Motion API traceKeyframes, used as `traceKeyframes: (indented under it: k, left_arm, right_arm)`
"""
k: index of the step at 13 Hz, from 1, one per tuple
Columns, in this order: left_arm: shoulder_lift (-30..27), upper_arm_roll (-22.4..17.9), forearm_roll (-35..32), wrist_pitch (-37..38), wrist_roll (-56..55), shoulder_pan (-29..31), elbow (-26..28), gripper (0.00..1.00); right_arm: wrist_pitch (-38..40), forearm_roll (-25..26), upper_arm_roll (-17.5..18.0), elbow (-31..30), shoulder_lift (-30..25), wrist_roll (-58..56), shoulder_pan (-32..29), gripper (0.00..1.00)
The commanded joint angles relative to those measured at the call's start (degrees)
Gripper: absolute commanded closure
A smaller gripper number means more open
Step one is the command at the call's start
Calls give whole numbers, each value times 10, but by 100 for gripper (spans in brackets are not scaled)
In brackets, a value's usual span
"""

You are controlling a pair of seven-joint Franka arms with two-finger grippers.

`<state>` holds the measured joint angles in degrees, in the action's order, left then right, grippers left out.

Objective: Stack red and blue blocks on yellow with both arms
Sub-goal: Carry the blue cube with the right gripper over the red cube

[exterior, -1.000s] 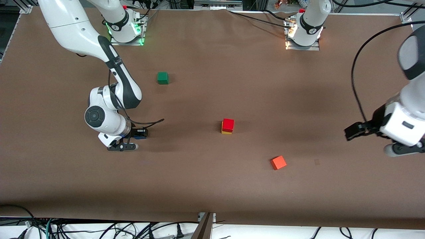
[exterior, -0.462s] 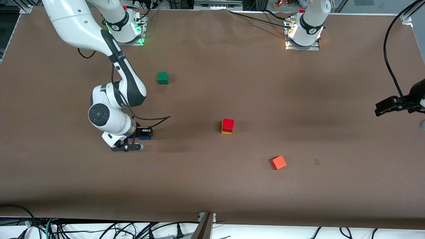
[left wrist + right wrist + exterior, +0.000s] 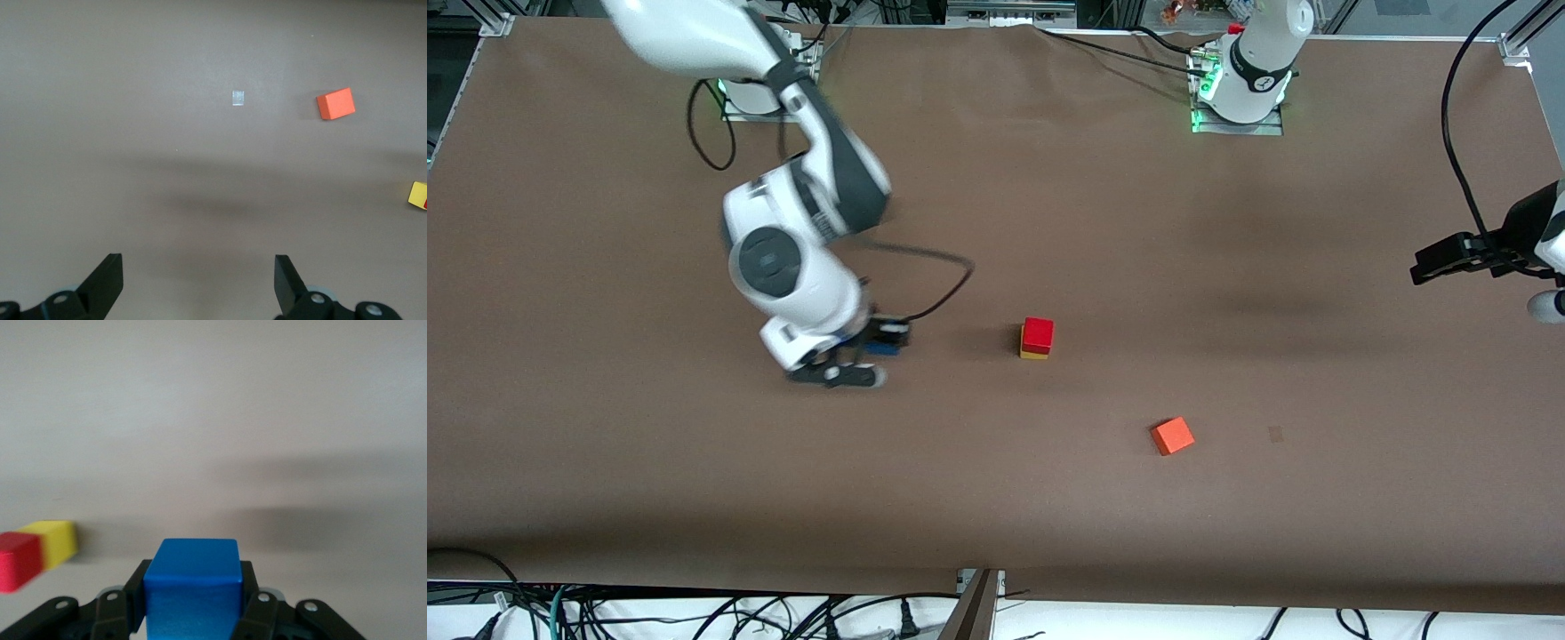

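blue block (image 3: 192, 587): matte, smooth | table (image 3: 996, 498): brown, matt, paper-like | right arm (image 3: 783, 276): glossy white plastic

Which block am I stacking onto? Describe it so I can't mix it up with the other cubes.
Start at the middle of the brown table, between the two arms' ends. A two-cube stack stands there, closer to the front camera than the green cube and farther than the orange-red cube. Your target is the red block, the only cube sitting on the yellow cube.

Blue block (image 3: 192, 587) in right pincer (image 3: 193, 613)
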<state>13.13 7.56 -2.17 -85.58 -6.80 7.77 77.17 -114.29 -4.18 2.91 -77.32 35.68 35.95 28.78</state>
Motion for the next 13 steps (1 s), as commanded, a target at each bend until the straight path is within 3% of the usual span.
traceKeyframes:
  k: [1, 3, 11, 13]
  left_arm:
    - [-10, 4, 12, -10, 11, 6, 14, 0]
    - [-9, 4, 10, -10, 13, 6, 13, 0]
    - [-5, 2, 12, -10, 14, 9, 12, 0]
    - [-5, 2, 12, -10, 14, 8, 12, 0]
  right_arm:
    - [4, -3, -7, 112, 69, 117, 64, 63]
    - [-5, -2, -8, 169, 110, 178, 98, 63]
    - [-103, 4, -13, 173, 142, 211, 134, 62]
    - [-118, 30, -13, 174, 156, 207, 142, 62]
